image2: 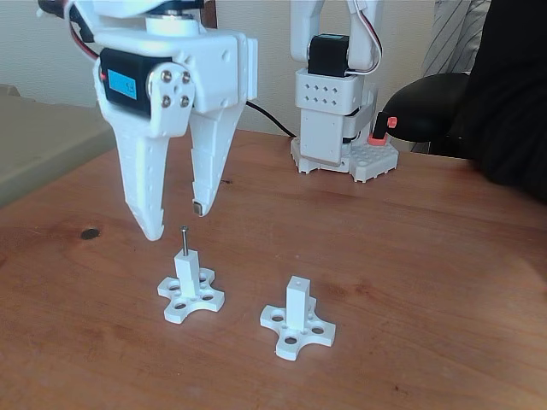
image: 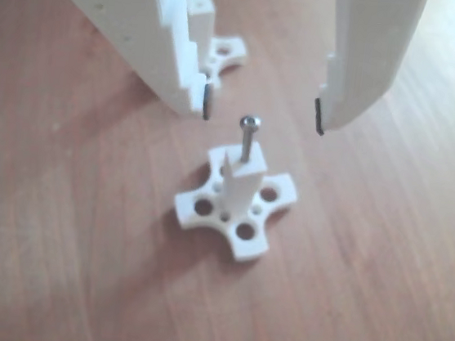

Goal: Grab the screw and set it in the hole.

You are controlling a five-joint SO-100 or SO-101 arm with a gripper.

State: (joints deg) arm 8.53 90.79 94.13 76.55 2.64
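I'm working over a reddish wooden table [image2: 444,282] with a pale wall behind it, and a person in dark clothing sits at the right edge of the fixed view. The arm's white base [image2: 335,94] stands at the far side. My gripper [image2: 177,220] hangs over the left post, jaws apart and holding nothing. In the other view its fingertips flank the screw head without touching it. Two white posts on cross-shaped bases stand well apart: the left post [image2: 188,272] and the right post [image2: 297,303]. The screw [image: 248,138] stands upright in the hole in the left post's top, though the blur there hides how deep it sits.
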